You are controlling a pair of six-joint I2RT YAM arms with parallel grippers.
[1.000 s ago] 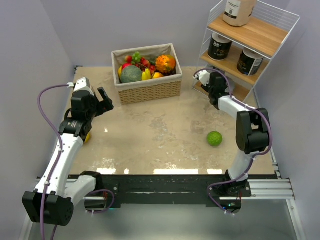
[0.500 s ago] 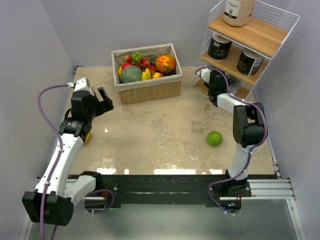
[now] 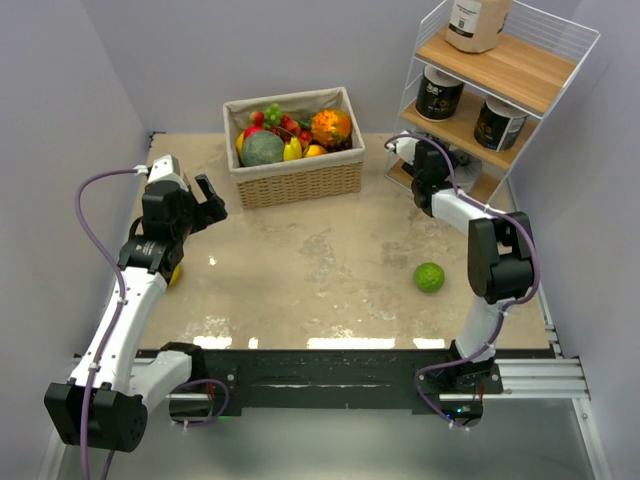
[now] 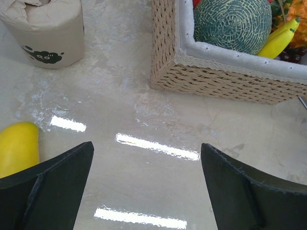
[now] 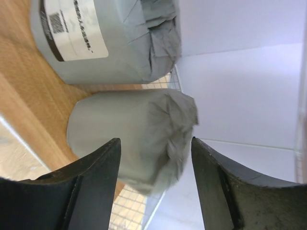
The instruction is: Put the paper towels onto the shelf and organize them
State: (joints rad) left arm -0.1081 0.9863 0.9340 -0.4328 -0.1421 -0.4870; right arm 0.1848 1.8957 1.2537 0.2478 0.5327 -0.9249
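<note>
The shelf (image 3: 520,70) stands at the back right. A tan paper towel roll (image 3: 476,22) sits on its top board and two black rolls (image 3: 439,93) (image 3: 499,124) on the middle board. My right gripper (image 3: 408,155) reaches into the bottom tier. In the right wrist view it (image 5: 155,141) is open around a grey roll (image 5: 129,134) standing on the wooden board (image 5: 24,86), with a gap at the right finger. A second grey roll (image 5: 105,38) stands just behind. My left gripper (image 4: 146,187) hangs open and empty over the table, with another tan roll (image 4: 48,28) ahead to its left.
A wicker fruit basket (image 3: 300,180) stands at the back centre, close ahead of the left gripper (image 3: 212,200). A green lime (image 3: 429,277) lies on the table near the right arm. A yellow fruit (image 4: 17,146) lies by the left fingers.
The right gripper's jaws have spread apart and let go of the grey roll on the bottom board. The right arm shifted slightly at the shelf. The left arm has not moved.
</note>
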